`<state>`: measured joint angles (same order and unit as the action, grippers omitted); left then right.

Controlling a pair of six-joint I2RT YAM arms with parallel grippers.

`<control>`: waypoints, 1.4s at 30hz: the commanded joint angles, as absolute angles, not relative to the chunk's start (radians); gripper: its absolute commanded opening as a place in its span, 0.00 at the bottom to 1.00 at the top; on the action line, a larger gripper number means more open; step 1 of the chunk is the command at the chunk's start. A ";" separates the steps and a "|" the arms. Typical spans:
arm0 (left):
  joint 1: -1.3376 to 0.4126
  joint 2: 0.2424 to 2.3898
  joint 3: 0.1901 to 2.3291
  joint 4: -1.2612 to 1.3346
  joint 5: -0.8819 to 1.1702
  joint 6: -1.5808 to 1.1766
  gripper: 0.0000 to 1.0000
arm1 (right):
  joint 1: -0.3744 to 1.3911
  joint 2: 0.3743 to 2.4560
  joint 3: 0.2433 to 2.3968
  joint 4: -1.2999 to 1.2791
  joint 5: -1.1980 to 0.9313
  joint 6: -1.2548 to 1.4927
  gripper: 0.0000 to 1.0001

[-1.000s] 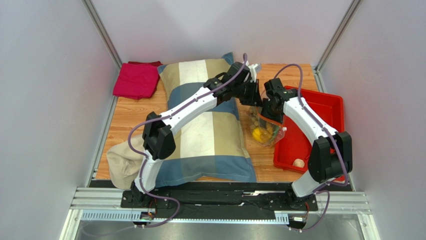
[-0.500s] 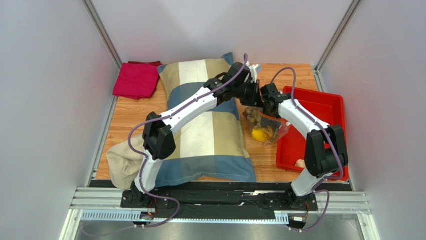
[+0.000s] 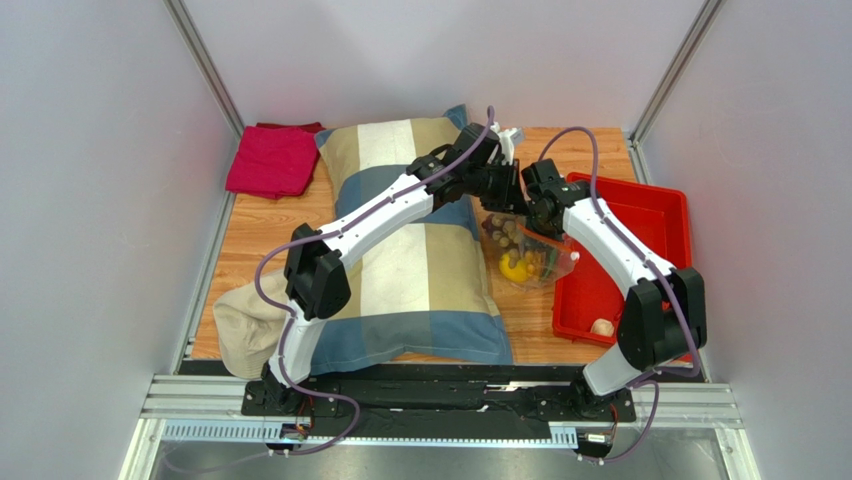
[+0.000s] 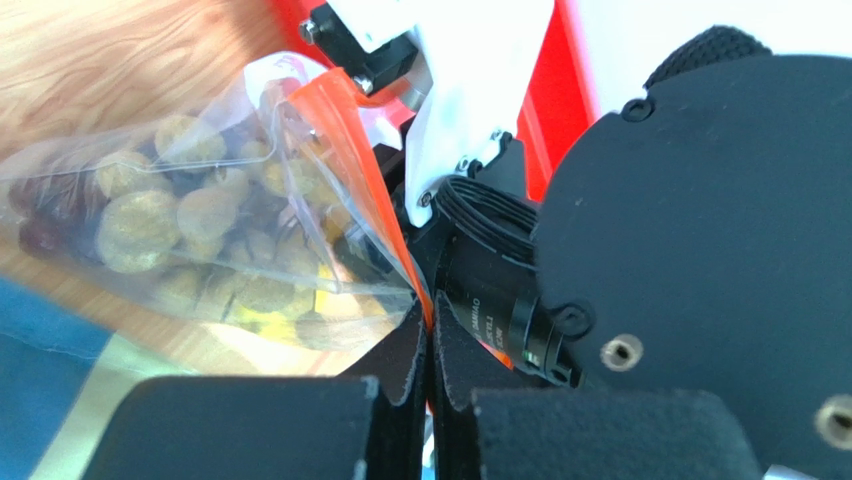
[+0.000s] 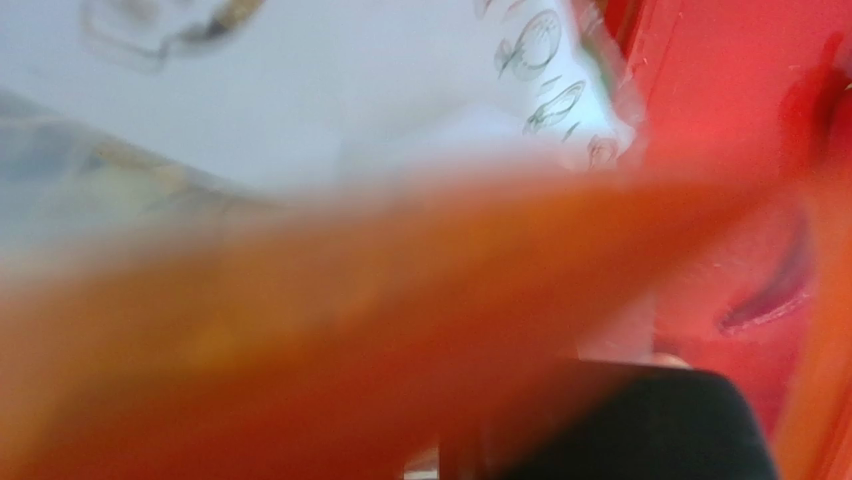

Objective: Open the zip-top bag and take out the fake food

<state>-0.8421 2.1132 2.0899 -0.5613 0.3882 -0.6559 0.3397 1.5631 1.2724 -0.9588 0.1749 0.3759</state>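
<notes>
The zip-top bag point(image 3: 528, 258) hangs between the pillow and the red tray, with fake food inside: a yellow lemon point(image 3: 515, 268) and dark and beige bits. My left gripper point(image 3: 503, 193) is shut on the bag's orange zip strip point(image 4: 400, 262), its pads point(image 4: 405, 345) pinching the strip. The left wrist view shows the clear bag point(image 4: 200, 230) with round beige and purple pieces. My right gripper point(image 3: 531, 220) sits at the bag's mouth, shut on the opposite strip. In the right wrist view the blurred orange strip point(image 5: 350, 330) fills the frame, with the white label point(image 5: 560, 80) behind it.
A large striped pillow point(image 3: 410, 260) covers the table's middle left. The red tray point(image 3: 650, 235) stands at the right with one beige toy piece point(image 3: 600, 327) in its near corner. A folded red cloth point(image 3: 272, 160) lies at the back left. The grippers are almost touching.
My right gripper has closed on the bag's edge. The bag has barely shifted and its contents lie much as before. The left arm has barely moved.
</notes>
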 commanded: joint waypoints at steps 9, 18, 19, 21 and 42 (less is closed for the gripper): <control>-0.848 2.074 2.091 -0.540 0.376 -0.629 0.00 | 0.341 1.367 1.368 -0.946 -0.231 0.146 0.00; -0.850 2.043 2.086 -0.583 0.330 -0.574 0.00 | 0.236 1.299 1.281 -0.891 -0.304 0.057 0.00; -0.850 2.039 2.083 -0.584 0.330 -0.574 0.00 | 0.197 1.302 1.273 -0.890 -0.319 0.073 0.00; -0.851 2.034 2.076 -0.584 0.330 -0.572 0.00 | 0.160 1.313 1.269 -0.888 -0.359 0.152 0.00; -0.854 2.069 2.141 -0.693 0.299 -0.518 0.00 | 0.124 1.217 1.270 -0.867 -0.678 0.144 0.00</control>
